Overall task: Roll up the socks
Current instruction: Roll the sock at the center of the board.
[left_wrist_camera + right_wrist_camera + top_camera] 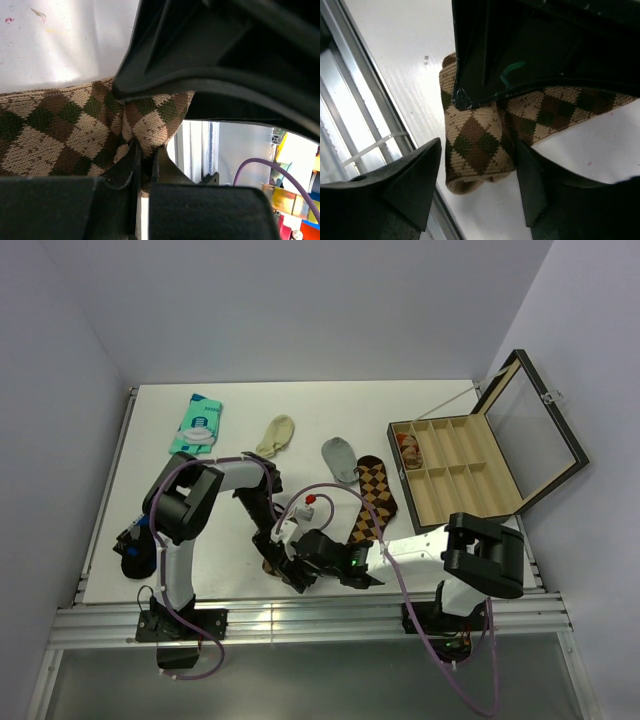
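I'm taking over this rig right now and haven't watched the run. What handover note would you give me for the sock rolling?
Left gripper: shut, pinching the near end of the argyle socks.
Right gripper: open, fingers either side of that same end, not gripping.
Socks: they lie by the near table edge, under the grippers, and the far part lies flat.
Done: near end grasped and slightly bunched.
Left: no roll is visible yet, so the rolling itself remains.

A teal packet (197, 423) lies far left on the white surface (300, 405). A cream ankle sock (276, 435) and a grey ankle sock (340, 458) lie apart near the middle. At the right a compartmented wooden box (455, 464) stands open, its glazed lid (535, 435) tilted back. A dark bundle (133, 558) sits by the left edge.
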Motion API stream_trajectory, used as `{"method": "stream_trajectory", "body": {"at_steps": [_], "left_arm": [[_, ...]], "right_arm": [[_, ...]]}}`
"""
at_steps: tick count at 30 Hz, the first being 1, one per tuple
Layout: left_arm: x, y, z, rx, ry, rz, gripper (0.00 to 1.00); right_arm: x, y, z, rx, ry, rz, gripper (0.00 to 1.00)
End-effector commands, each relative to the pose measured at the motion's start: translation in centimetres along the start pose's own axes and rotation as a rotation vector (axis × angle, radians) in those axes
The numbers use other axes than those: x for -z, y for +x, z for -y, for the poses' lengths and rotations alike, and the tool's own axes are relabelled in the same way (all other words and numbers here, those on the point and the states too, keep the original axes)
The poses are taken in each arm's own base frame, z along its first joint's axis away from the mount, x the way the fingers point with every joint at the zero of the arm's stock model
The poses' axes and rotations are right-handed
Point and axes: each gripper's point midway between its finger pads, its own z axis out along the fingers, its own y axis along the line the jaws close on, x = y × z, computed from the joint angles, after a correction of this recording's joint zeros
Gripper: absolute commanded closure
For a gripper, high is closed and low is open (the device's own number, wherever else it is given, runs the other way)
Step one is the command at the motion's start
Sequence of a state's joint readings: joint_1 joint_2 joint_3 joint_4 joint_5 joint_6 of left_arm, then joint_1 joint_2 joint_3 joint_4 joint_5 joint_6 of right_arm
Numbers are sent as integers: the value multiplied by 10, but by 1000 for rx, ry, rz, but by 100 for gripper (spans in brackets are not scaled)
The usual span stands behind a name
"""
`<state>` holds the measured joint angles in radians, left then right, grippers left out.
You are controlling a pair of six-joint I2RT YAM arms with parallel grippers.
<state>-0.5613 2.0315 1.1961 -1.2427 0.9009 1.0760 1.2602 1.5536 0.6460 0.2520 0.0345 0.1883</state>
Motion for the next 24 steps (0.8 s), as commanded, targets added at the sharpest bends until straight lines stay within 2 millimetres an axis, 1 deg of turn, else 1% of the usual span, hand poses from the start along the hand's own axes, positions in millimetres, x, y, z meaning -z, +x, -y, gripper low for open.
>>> {"method": "stream_trajectory", "body": {"at_steps": [1, 2, 3, 5, 6, 7, 9, 10, 12, 13, 15, 17, 18, 19, 21, 24], "left_arm": [[-1, 8, -20, -58, -56, -69, 100], [-1, 8, -20, -57, -60, -69, 100], [0, 7, -20, -61, -63, -65, 100], [0, 5, -20, -64, -66, -60, 98], [0, 3, -22, -71, -76, -52, 95], [1, 1, -21, -71, -85, -43, 92], [3, -5, -22, -81, -112, -22, 85], [7, -11, -22, -98, -139, 0, 80], [13, -20, -19, -121, -168, 30, 73], [16, -26, -17, -124, -172, 56, 68], [23, -35, -12, -138, -192, 88, 65], [30, -44, -14, -153, -226, 130, 60], [37, -50, -12, -147, -255, 155, 59], [41, -55, -17, -162, -288, 177, 59], [51, -59, -16, -159, -330, 209, 59], [62, -63, -20, -156, -394, 252, 59]], "right_arm": [[-7, -30, -3, 4, 8, 93, 39], [-8, -30, 0, 0, 20, 95, 43], [-8, -27, 0, -7, 25, 91, 54], [-10, -24, 3, -13, 40, 82, 64], [-11, -21, 3, -19, 43, 69, 72], [-12, -19, 4, -20, 46, 62, 75], [-13, -12, 4, -27, 42, 39, 78], [-13, -9, 5, -30, 47, 31, 79], [-12, -2, 7, -43, 52, 14, 82], [-11, -1, 6, -47, 51, 14, 83], [-9, 5, 7, -63, 52, 3, 84], [-7, 8, 8, -79, 54, -2, 84], [-7, 10, 9, -82, 58, -11, 84], [-6, 13, 10, -85, 60, -20, 84], [-6, 15, 11, -95, 66, -27, 85], [-6, 19, 12, -108, 62, -44, 85]]}}
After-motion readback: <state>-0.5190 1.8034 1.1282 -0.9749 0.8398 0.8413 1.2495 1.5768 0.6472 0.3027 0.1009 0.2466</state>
